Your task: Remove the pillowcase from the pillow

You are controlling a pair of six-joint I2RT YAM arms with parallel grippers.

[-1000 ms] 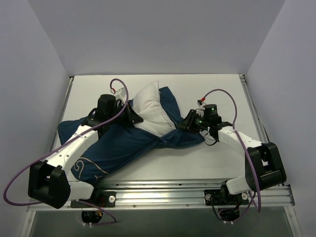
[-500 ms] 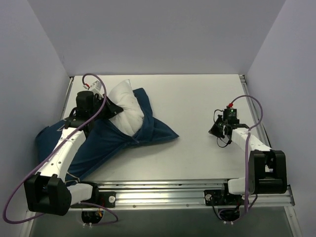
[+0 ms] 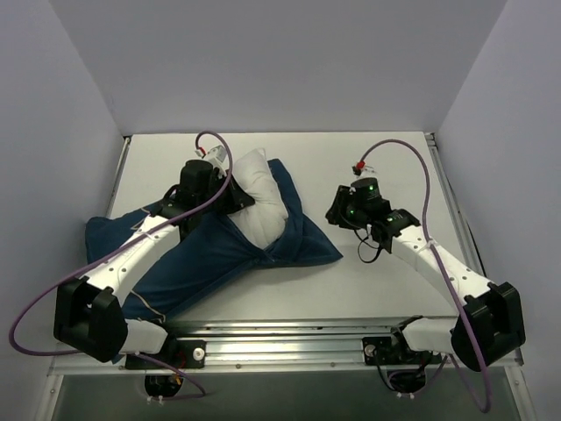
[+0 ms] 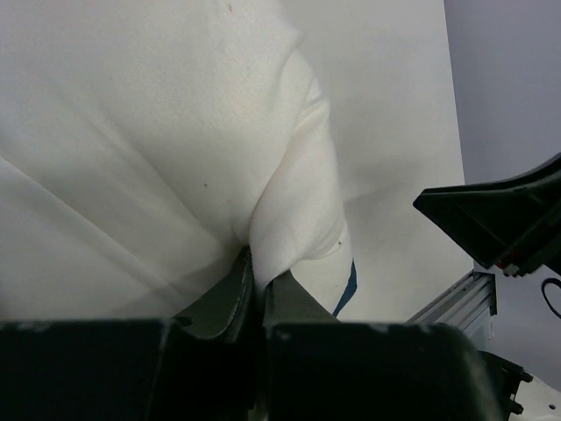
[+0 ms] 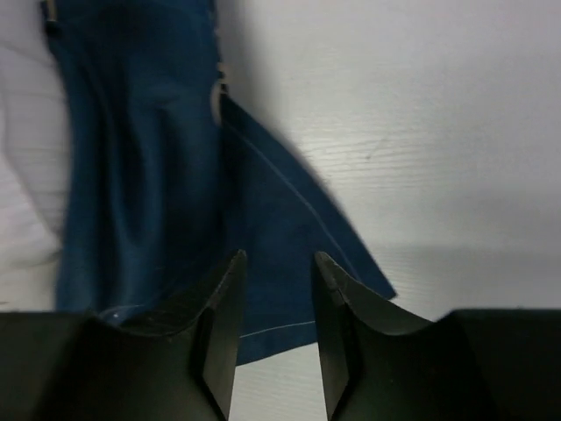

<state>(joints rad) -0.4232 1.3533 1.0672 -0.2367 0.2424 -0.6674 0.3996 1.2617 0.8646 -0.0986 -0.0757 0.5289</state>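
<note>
The pillowcase (image 3: 206, 259) is dark navy cloth, rumpled and flattened. In the top view it lies on the white table (image 3: 386, 158), left of centre. A thin cream line shows near its lower-left end. Its long axis runs diagonally from the lower left up toward the middle of the frame, and one pointed corner reaches out to the right.

The pillow (image 3: 259, 197) is plump and plain white. It sticks out of the cover's upper end and points toward the top of the frame.

My left gripper (image 4: 257, 276) is clamped on a pinched fold of pillow fabric. My right gripper (image 5: 276, 263) has its fingers parted and holds nothing, above the cover's right corner.
</note>
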